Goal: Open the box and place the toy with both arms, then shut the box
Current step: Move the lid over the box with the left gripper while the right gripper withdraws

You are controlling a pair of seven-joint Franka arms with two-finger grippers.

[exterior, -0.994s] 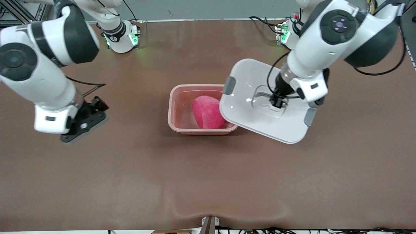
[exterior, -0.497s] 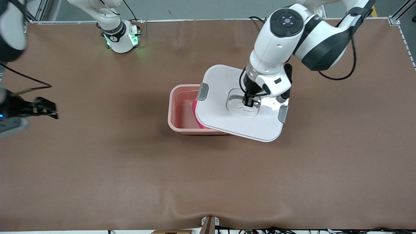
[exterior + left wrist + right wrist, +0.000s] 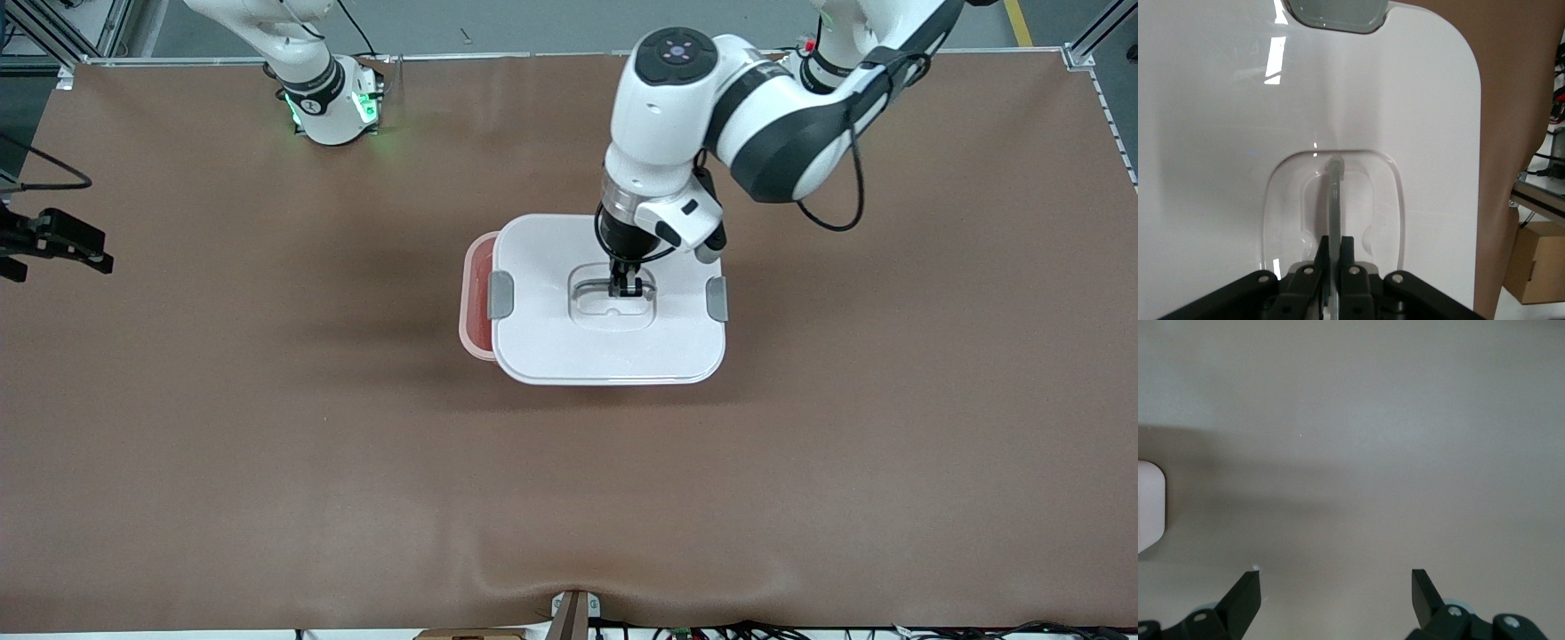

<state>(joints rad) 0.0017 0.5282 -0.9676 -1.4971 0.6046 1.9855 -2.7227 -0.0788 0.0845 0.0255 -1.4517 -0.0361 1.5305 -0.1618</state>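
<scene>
we carry the light, stiff white lid (image 3: 609, 356) by its thin recessed handle (image 3: 1334, 200), our left gripper (image 3: 626, 286) pinching it over the pink box (image 3: 472, 307) mid-table, while our right gripper (image 3: 1336, 595) waits spread at the table's edge.

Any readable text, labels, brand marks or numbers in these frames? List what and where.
None can be read.
Right arm's base: a small dark mark on the white collar, too small to read.
Lid held by the left pincer over the box: plain, no print.
Cardboard carton in the left wrist view: no legible print.
</scene>
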